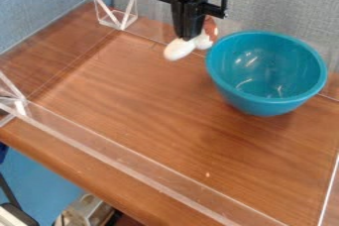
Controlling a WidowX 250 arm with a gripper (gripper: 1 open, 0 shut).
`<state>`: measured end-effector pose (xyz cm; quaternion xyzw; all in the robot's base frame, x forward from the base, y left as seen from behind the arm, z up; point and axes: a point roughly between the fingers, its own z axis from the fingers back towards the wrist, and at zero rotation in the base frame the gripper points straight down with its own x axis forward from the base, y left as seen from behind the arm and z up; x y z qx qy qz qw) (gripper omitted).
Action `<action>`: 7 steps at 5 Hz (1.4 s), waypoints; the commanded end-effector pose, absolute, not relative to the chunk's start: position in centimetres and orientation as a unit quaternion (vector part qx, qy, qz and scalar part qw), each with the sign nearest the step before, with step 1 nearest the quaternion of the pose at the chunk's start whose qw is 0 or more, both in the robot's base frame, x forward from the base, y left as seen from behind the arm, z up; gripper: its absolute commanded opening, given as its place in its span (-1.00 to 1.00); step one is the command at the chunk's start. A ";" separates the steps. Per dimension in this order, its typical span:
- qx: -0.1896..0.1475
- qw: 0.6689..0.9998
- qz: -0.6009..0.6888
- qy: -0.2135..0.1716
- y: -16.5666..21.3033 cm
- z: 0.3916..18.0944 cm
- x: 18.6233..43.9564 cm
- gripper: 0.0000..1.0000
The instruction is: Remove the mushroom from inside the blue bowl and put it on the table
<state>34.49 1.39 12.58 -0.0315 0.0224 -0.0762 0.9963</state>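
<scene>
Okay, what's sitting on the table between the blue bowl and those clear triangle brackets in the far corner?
In the camera view, only the gripper holding the mushroom hangs over that stretch; the table between the blue bowl and the brackets looks bare.

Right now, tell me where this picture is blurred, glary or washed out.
Camera view, the only one: low resolution and soft throughout. The mushroom is still fairly clear, cap and stem easily separable, under the shut end effector. Pale highlights streak the inside of the blue bowl. The table carries a broad sheen, and its clear acrylic walls show mostly as bright edge lines.
</scene>
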 end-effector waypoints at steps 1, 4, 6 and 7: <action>-0.026 0.997 -0.070 0.002 1.4 13.4 35.2 -1.00; -0.036 0.999 -0.025 0.026 2.7 10.2 34.5 -1.00; -0.048 0.997 0.051 0.030 5.0 9.7 33.2 -1.00; -0.051 0.996 0.066 0.030 5.6 9.5 33.0 -1.00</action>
